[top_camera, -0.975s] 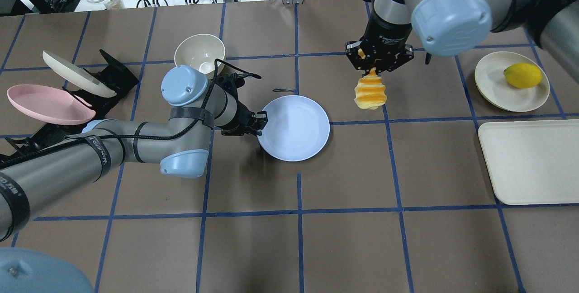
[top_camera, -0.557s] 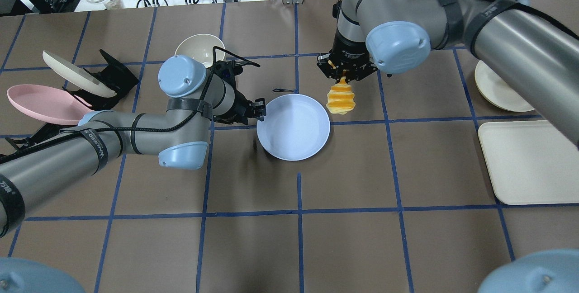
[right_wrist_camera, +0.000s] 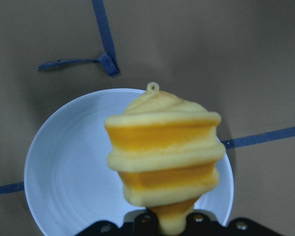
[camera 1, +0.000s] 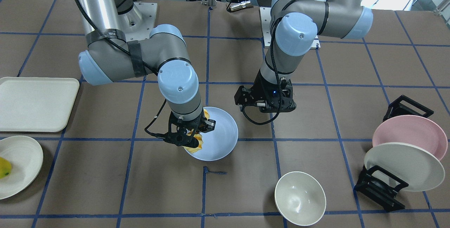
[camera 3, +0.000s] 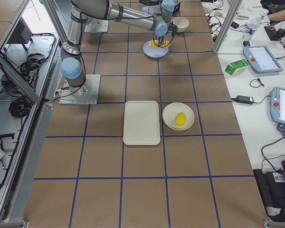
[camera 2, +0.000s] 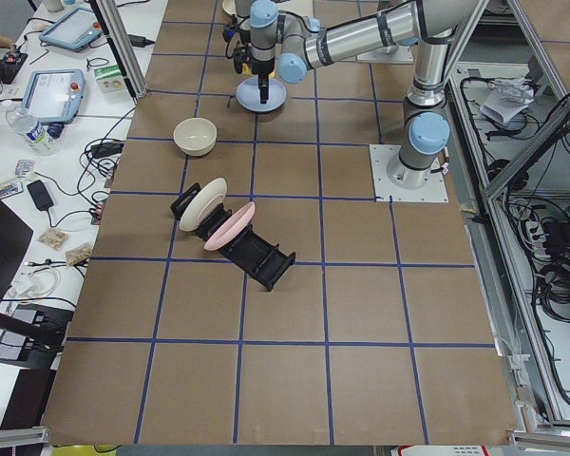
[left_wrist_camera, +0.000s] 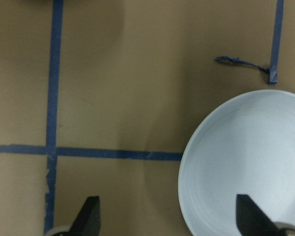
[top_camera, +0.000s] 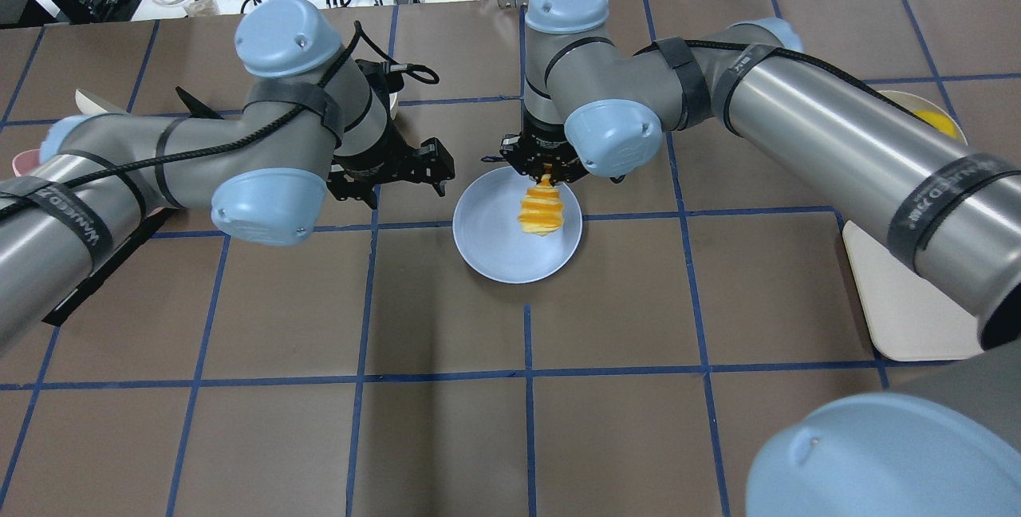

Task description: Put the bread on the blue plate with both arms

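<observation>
Right claw (top_camera: 545, 175) is clamped on the narrow end of the ridged orange-and-yellow segmented bread loaf (top_camera: 541, 211), pointing down. The bread hangs wide end down over the round pale lavender-blue matte plate (top_camera: 494, 250), on the half of the plate nearer the right arm. The right wrist view shows the loaf framed by the plate's inner surface. It can't be told whether the loaf touches the plate.

Left claw (left_wrist_camera: 169, 222) has its jaws wide apart and holds nothing. It hangs over the brown desk with the blue tape grid (top_camera: 447, 437), just beside the plate's rim on the robot's left. In the left wrist view one fingertip (left_wrist_camera: 250, 219) overlaps the plate edge; contact is not clear.

The blue plate lies flat on the desk near the middle, by a loose scrap of blue tape (camera 1: 212, 171).

Elsewhere:
- A cream round bowl (camera 1: 300, 198) stands upright on the far side from the robot.
- A black wire rack (camera 1: 379, 189) holds a pink plate (camera 1: 409, 131) and a cream-white plate (camera 1: 404, 166), both tilted.
- A cream rectangular tray (camera 1: 35, 103) lies on the robot's right.
- Next to the tray, a cream round plate (camera 1: 21, 157) carries a small yellow fruit (camera 1: 4, 168).
</observation>
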